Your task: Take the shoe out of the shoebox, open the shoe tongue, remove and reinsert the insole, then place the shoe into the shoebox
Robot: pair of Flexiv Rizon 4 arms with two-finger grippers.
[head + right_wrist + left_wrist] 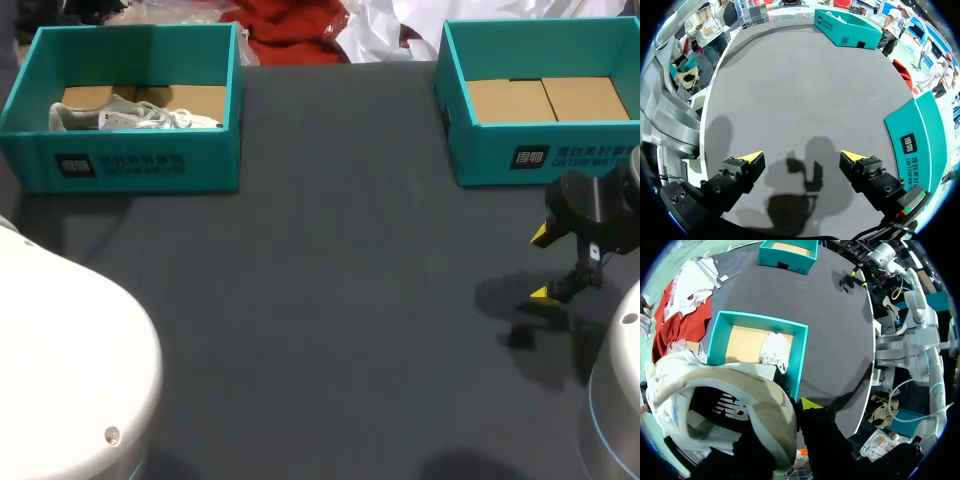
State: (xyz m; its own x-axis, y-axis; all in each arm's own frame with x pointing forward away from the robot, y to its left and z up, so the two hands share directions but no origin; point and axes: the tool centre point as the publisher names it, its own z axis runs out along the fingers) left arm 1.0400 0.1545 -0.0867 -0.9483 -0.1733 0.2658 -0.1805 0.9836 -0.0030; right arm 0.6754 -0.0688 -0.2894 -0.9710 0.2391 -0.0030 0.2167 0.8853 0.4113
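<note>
Grey-white shoe (130,115) is sitting in the left shoebox (130,165) at the upper left of the head view. It lies on its side with its laces loose, against the front wall, on the brown cardboard floor (200,98). Nothing is touching it. Over at the upper right, the right shoebox (540,155) shows only its two cardboard flaps (545,100). Just below that box, at the right edge, the right gripper (541,264) hangs over the dark table (330,300), fingers spread wide with nothing between them, its shadow on the cloth beside it. At the lower left, the left arm (60,370) fills the corner with its white casing. As for the left gripper (809,406), it is nearly closed, holding a shoe.
</note>
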